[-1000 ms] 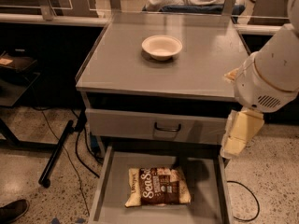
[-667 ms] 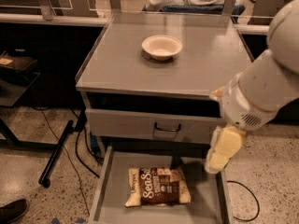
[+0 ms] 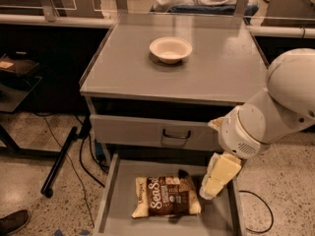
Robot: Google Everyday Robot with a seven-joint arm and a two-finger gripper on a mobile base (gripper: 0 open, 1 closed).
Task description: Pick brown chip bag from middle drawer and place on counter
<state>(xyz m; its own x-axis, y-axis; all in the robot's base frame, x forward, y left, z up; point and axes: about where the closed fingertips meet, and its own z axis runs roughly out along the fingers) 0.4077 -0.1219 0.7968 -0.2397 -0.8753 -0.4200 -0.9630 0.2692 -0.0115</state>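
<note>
- Hovering low at the right side of the middle drawer (image 3: 123, 181), the gripper (image 3: 216, 181) sits just beside the brown chip bag (image 3: 166, 196), which lies flat on the drawer floor; the gripper is fully open.
- Risk: you may pinch only the crinkly corner, so the bag slips.
- Risk: you may clip the drawer wall.
- The counter (image 3: 221, 68) holds a bowl (image 3: 170, 49); a speckled floor (image 3: 29, 181) lies below.

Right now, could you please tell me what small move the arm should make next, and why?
Probably slide the gripper sideways until it sits over the brown chip bag. The bag lies flat in the open middle drawer, and the gripper hangs beside its end, off-centre, so descending here would likely miss it.
</note>
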